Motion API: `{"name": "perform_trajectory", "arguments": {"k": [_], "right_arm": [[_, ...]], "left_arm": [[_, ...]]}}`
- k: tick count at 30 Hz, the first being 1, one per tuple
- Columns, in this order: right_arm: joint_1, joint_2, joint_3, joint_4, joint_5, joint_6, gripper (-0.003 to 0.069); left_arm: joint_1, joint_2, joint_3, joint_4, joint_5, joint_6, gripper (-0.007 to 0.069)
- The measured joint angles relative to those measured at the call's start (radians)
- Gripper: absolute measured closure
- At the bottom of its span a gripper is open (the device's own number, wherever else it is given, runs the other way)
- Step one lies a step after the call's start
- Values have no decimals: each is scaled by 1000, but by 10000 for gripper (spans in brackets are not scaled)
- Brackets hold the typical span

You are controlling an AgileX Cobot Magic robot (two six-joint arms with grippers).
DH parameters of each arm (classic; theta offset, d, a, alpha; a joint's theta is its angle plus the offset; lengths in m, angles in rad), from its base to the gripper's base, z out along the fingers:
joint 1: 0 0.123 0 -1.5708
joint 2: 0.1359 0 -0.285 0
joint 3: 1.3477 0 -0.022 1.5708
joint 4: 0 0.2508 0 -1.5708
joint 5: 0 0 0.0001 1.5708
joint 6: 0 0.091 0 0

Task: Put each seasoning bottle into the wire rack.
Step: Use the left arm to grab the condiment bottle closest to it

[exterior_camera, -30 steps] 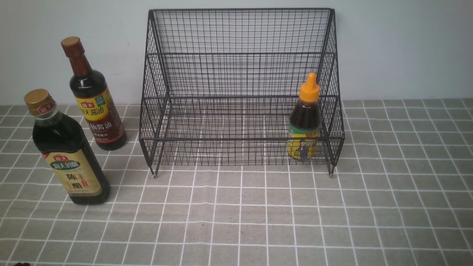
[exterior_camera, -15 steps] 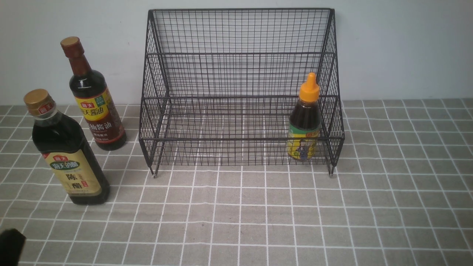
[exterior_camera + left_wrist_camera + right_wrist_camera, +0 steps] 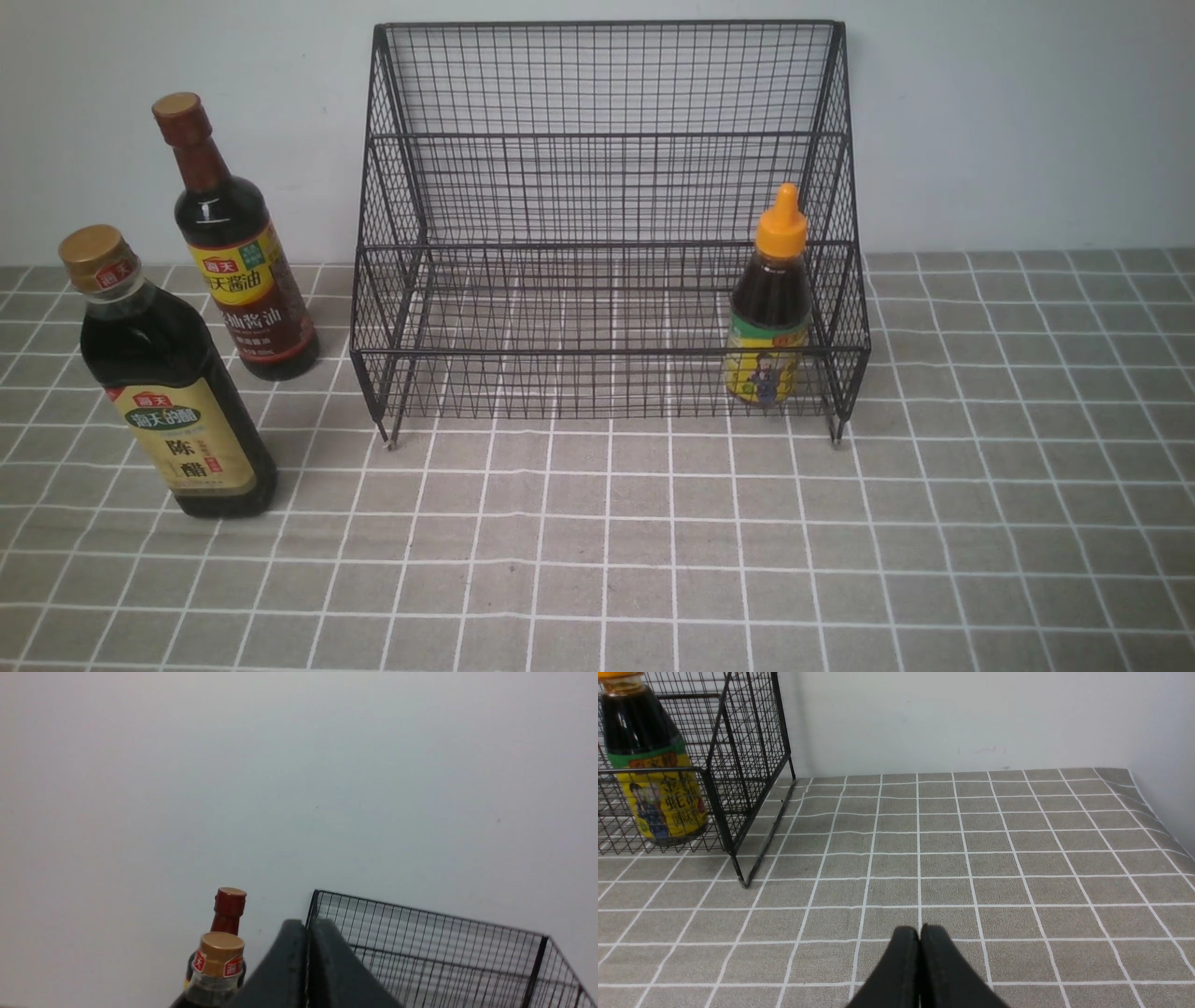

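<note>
Currently one of three bottles is stowed: the small orange-nozzle bottle (image 3: 770, 308) stands upright in the lower tier of the wire rack (image 3: 607, 136), at its right end, just inside the side mesh. Outstanding: the broad gold-capped bottle (image 3: 168, 383) and the tall brown-capped bottle (image 3: 233, 252), both upright on the desk (image 3: 653, 560) to the left of the rack. The brown-capped one sits just beside the rack's left wall; the gold-capped one is farther left and forward of the rack's front rail. Left end effector (image 3: 307, 926): fingers pressed together, holding nothing, raised and aimed toward the two caps and the rack's upper left corner. Right end effector (image 3: 920, 929): likewise clenched and empty, low over the desk well right of the rack. Neither shows in the front view. Judgement: the step in hand is the left arm's approach to a bottle, probably the gold-capped one, which is nearer. To do it well: spread the fingers fully before descending, come in level, and grip the wide body below the shoulder, not the cap. The bottle looks full and probably heavy, so squeeze firmly. Lift straight up, clear the front rail, keep it vertical, and set it down at the rack's left end, apart from the stowed bottle.
</note>
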Motion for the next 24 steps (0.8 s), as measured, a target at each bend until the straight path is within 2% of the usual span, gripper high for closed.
{"name": "perform_trajectory", "arguments": {"k": [5, 8, 9, 13, 14, 16, 17, 20, 24], "right_arm": [[0, 0, 0, 0, 0, 0, 671], [0, 0, 0, 0, 0, 0, 671], [0, 0, 0, 0, 0, 0, 671], [0, 0, 0, 0, 0, 0, 671], [0, 0, 0, 0, 0, 0, 671], [0, 0, 0, 0, 0, 0, 671], [0, 0, 0, 0, 0, 0, 671], [0, 0, 0, 0, 0, 0, 671], [0, 0, 0, 0, 0, 0, 671]], "left_arm": [[0, 229, -168, 0, 100, 143, 629], [0, 429, -284, 0, 104, 201, 573], [0, 429, -284, 0, 104, 201, 569], [6, 619, -406, 0, 103, 210, 426], [10, 634, -417, 0, 103, 210, 410], [49, 705, -471, -16, 103, 212, 321], [54, 716, -480, -19, 103, 212, 313], [138, 802, -539, -81, 102, 210, 199], [163, 884, -568, -115, 96, 209, 129]]}}
